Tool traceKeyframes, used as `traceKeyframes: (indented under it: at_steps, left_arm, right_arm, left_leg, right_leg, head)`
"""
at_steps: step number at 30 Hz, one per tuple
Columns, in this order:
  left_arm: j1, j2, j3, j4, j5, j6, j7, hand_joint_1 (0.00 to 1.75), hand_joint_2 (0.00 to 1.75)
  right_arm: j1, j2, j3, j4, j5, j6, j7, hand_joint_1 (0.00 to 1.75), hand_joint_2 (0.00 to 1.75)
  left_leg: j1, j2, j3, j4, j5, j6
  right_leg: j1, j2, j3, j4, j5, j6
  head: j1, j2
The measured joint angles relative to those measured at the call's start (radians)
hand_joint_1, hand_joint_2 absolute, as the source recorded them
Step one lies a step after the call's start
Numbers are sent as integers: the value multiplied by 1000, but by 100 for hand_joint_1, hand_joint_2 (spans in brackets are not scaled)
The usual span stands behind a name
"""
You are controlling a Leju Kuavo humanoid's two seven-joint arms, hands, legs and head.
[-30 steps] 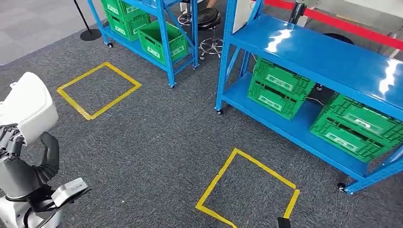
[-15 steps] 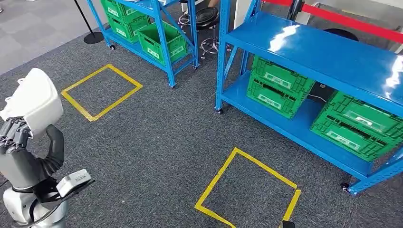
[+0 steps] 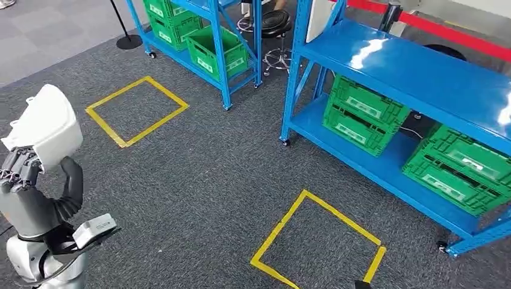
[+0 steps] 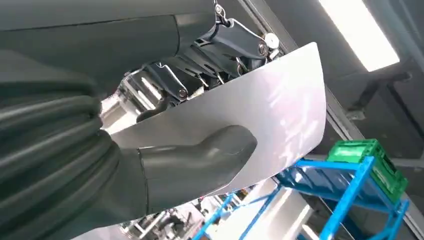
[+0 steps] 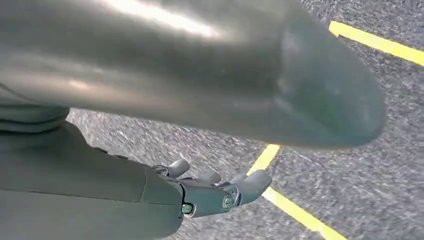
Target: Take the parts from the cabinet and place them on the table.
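A white moulded part (image 3: 45,123) rides high at the near left of the scene, pinched in the robot's left hand (image 3: 21,171), the thumb pressed across one face and the darker fingers (image 4: 200,65) hooked behind the other. Held edge-on and raised clear of the body, the panel looks set for carrying rather than for putting down: no table surface lies within reach here, so the placing step appears not yet begun.

The right hand (image 5: 220,192) hangs low over the grey carpet (image 3: 199,180), holding nothing; its fingers are loosely curled, and how far apart they are cannot be judged from the wrist view.

On the floor, a yellow taped square (image 3: 318,241) lies near and right of centre, a second taped square (image 3: 137,110) farther off to the left. These probably mark standing spots in front of the shelving.

Beyond the near square stands a blue rack (image 3: 416,78) with green crates (image 3: 364,111) stowed on its lower shelf. A second blue rack (image 3: 220,48) with more crates stands at the far centre-left, a black stool (image 3: 274,27) between the two.
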Motion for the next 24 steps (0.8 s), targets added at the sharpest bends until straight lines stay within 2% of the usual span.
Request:
traceKeyframes:
  at_steps: [1, 2, 3, 4, 5, 6, 7, 8, 9, 10, 11, 12, 13, 16, 17, 18, 19, 20, 22, 23, 24]
  left_arm:
    - [2, 0, 0, -2, 0, 0, -1, 175, 175]
    - [2, 0, 0, -5, 0, 0, -1, 175, 175]
    - [3, 0, 0, -8, -2, 0, -2, 175, 175]
    - [5, -2, -1, -10, -7, 0, -2, 175, 175]
    - [9, -1, -2, -12, -8, 0, -3, 175, 175]
    - [10, 2, -2, -12, -8, 0, -3, 175, 175]
    - [10, 2, -1, -13, -6, 0, -3, 175, 175]
    - [6, 2, -2, -13, -6, 0, -3, 175, 175]
    - [5, 1, -3, -14, -5, 0, -3, 175, 175]
    - [6, 1, -3, -13, -2, 0, -3, 175, 175]
    - [8, 2, -4, -11, 25, 0, -2, 175, 175]
    - [9, 7, -10, -9, 61, 0, -1, 175, 175]
    - [9, 11, -16, -10, 96, 0, -1, 175, 175]
    - [9, 12, -17, -10, 100, 0, -1, 175, 175]
    - [9, 14, -19, -10, 109, 0, -1, 175, 175]
    - [9, 17, -24, -12, 122, 0, -2, 175, 175]
    - [9, 18, -25, -16, 122, 0, -2, 175, 175]
    - [9, 18, -27, -26, 93, 0, -1, 175, 175]
    - [10, 18, -27, -31, 71, 0, 0, 175, 175]
    - [11, 19, -27, -34, 59, 0, 0, 175, 175]
    - [14, 18, -27, -37, 48, 0, 0, 175, 175]
  right_arm:
    - [-1, 0, 0, 0, 0, 0, 0, 0, 0]
    - [0, 2, 0, 1, 2, 2, -1, 0, 0]
    - [-2, 2, 0, 1, 4, 2, 1, 0, 0]
    - [-2, 2, 0, 1, 4, 2, 1, 0, 0]
    - [-2, 2, 1, 1, 5, 2, 0, 0, 0]
    - [-3, 2, 1, 1, 5, 2, 0, 0, 0]
    - [-4, 2, 1, 1, 5, 2, 0, 0, 0]
    - [-3, 2, 1, 1, 5, 2, -1, 0, 0]
    - [0, 2, 1, 1, 5, 2, 0, 0, 0]
    - [3, 2, 1, 1, 6, 2, 0, 0, 0]
    - [4, 2, 1, 1, 6, 2, 0, 0, 0]
    - [3, 2, 1, 1, 6, 2, 0, 0, 0]
    - [2, 2, 1, 1, 9, 2, 0, 0, 0]
    - [2, 2, 1, 1, 9, 2, 0, 0, 0]
    - [1, 2, 1, 1, 9, 2, 0, 0, 0]
    - [-1, 2, 2, 1, 11, 2, 0, 0, 0]
    - [-1, 2, 2, 1, 11, 2, 0, 0, 0]
    - [-1, 2, 2, 1, 13, 2, 0, 0, 0]
    - [-3, 2, 2, 1, 14, 2, 1, 0, 0]
    - [-5, 3, 2, 1, 15, 2, 1, 0, 0]
    - [-8, 3, 3, 1, 15, 2, 1, 0, 0]
  left_leg:
    - [3, -8, -6, 8, -3, -9]
    - [-7, -19, -14, 19, -7, -20]
    - [-7, -27, -18, 14, -3, -24]
    - [-4, -41, -18, 7, 2, -30]
    - [-2, -56, -25, 2, 8, -39]
    - [2, -57, -29, 8, 8, -42]
    - [-11, 22, -40, 33, -6, -38]
    - [-15, 84, -71, 97, -47, -36]
    - [-16, 107, -106, 171, -87, -35]
    - [-16, 117, -146, 261, -128, -33]
    - [-17, 120, -174, 324, -150, -30]
    - [-17, 120, -183, 350, -152, -27]
    - [-19, 121, -170, 330, -135, -22]
    - [-19, 121, -169, 328, -133, -22]
    - [-20, 122, -157, 309, -121, -19]
    - [-27, 134, -89, 194, -67, -9]
    - [-31, 151, -48, 122, -40, -3]
    - [-50, 224, 0, 35, -33, 14]
    - [-55, 194, -7, 36, -31, 19]
    - [-52, 178, -7, 28, -27, 26]
    - [-40, 163, 1, 21, -21, 31]
  right_leg:
    - [-1, 57, 15, -23, -16, 4]
    - [4, 73, 15, -36, -11, -10]
    - [4, 51, 14, -27, -12, -25]
    - [10, 42, 14, -24, -14, -34]
    - [10, 24, 16, -24, -11, -43]
    - [4, 4, 16, -29, -7, -53]
    - [8, -8, 15, -30, -6, -60]
    - [13, -27, 16, -30, -7, -69]
    - [18, -44, 15, -30, -8, -71]
    - [23, -66, 15, -30, -10, -74]
    - [26, -84, 14, -29, -11, -75]
    - [30, -100, 14, -29, -11, -76]
    - [32, -115, 15, -29, -12, -77]
    - [32, -116, 15, -29, -12, -77]
    - [33, -121, 16, -29, -13, -78]
    - [35, -142, 20, -29, -17, -77]
    - [36, -151, 23, -29, -19, -76]
    - [41, -177, 29, -29, -26, -63]
    - [39, -202, 36, -35, -25, -53]
    - [43, -217, 41, -36, -29, -47]
    - [35, -190, 38, -30, -38, -40]
  head:
    - [0, 0]
    - [4, 0]
    - [0, 0]
    - [-1, 0]
    - [0, 0]
    - [-2, 0]
    - [-4, 0]
    - [-15, 0]
    - [-14, 0]
    - [-15, 0]
    - [-15, 0]
    - [-15, 0]
    - [-15, 0]
    - [-15, 0]
    - [-15, 0]
    - [-15, 0]
    - [-15, 0]
    - [-14, 0]
    - [-14, 0]
    - [-13, 0]
    - [-13, 0]
